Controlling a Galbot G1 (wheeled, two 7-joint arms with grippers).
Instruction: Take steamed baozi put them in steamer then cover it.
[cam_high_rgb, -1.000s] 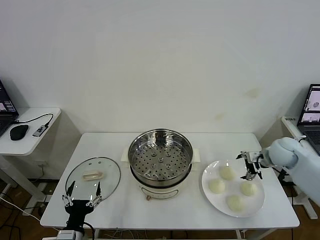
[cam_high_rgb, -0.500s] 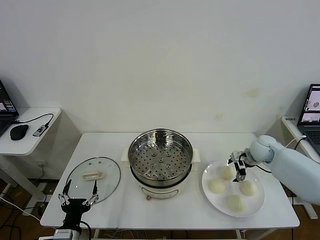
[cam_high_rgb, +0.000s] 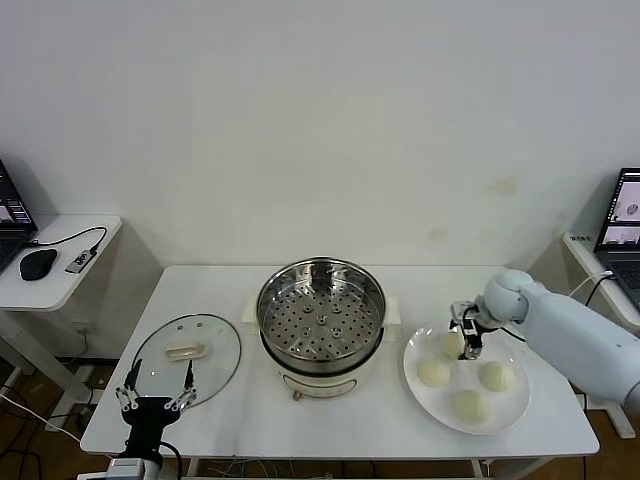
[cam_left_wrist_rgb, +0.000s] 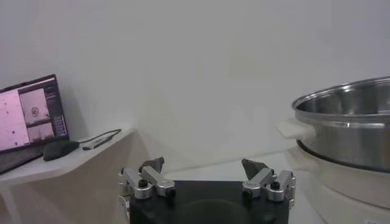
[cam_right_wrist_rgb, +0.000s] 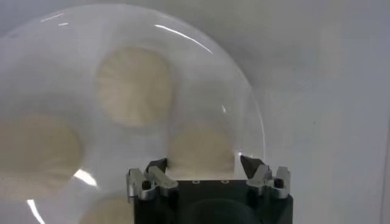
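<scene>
Four cream-white baozi lie on a white plate (cam_high_rgb: 512, 412) to the right of the steamer (cam_high_rgb: 320, 312). One baozi (cam_high_rgb: 449, 345) at the plate's back edge sits between the fingers of my right gripper (cam_high_rgb: 466, 336). In the right wrist view this baozi (cam_right_wrist_rgb: 201, 149) fills the gap of the right gripper (cam_right_wrist_rgb: 205, 165), and the fingertips (cam_right_wrist_rgb: 157, 167) stand close at its sides, still open. The other baozi (cam_high_rgb: 433, 372) (cam_high_rgb: 494, 376) (cam_high_rgb: 468, 405) lie untouched. The steel pot holds only its perforated tray. The glass cover (cam_high_rgb: 186, 353) lies flat at the left. My left gripper (cam_high_rgb: 155, 397) waits open by the table's front left edge.
The plate's rim (cam_right_wrist_rgb: 247, 97) stays clear of the table's right edge. A side table at the left carries a mouse (cam_high_rgb: 38, 264) and a laptop (cam_left_wrist_rgb: 30, 115). Another laptop (cam_high_rgb: 622, 212) stands at the far right. The steamer's wall (cam_left_wrist_rgb: 347, 122) rises well to the right of the left gripper (cam_left_wrist_rgb: 204, 167).
My right gripper has moved left across the plate and come down around the back baozi, and its fingers have narrowed. The left gripper shifted slightly and then stayed still.
</scene>
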